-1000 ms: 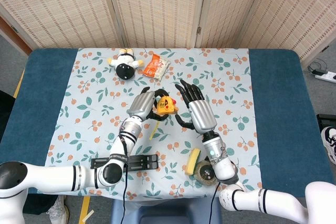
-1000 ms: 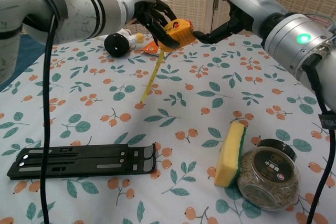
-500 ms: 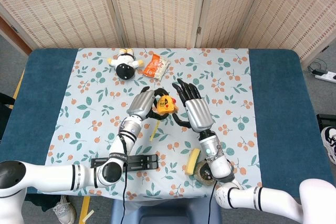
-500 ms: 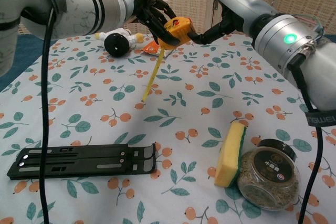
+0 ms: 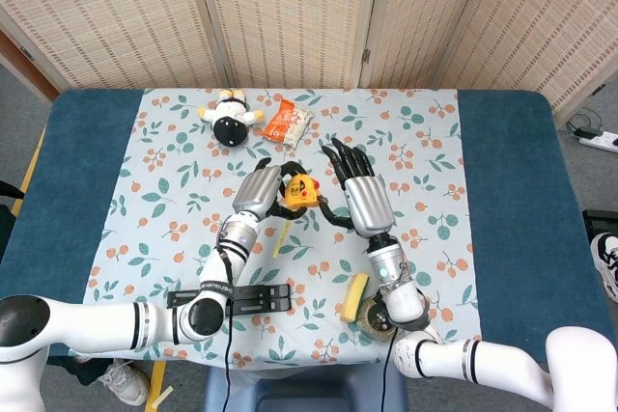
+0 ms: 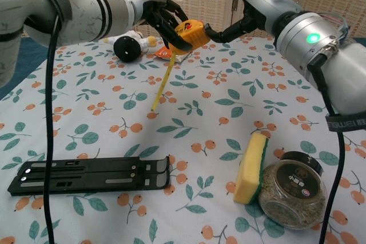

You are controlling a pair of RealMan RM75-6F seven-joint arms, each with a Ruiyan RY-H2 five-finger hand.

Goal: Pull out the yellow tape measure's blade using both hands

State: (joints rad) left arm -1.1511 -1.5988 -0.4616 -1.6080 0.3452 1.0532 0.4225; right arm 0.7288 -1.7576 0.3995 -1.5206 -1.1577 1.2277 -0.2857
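My left hand (image 5: 261, 190) (image 6: 163, 18) grips the yellow tape measure (image 5: 300, 191) (image 6: 189, 34) above the middle of the table. A length of its yellow blade (image 6: 162, 86) (image 5: 283, 235) hangs down from the case, its tip near the cloth. My right hand (image 5: 359, 195) (image 6: 246, 10) is just to the right of the case with its fingers spread. Its thumb tip is up against the right side of the case and grips nothing.
A black folding stand (image 6: 91, 174) (image 5: 241, 298) lies at the near left. A yellow sponge (image 6: 250, 168) (image 5: 354, 296) and a glass jar (image 6: 289, 197) stand at the near right. A plush toy (image 5: 230, 116) and an orange snack bag (image 5: 287, 123) lie at the back.
My right hand has barely moved, its thumb tip still at the case. The left hand has kept the tape measure almost still, shifting slightly left, with the blade still hanging.
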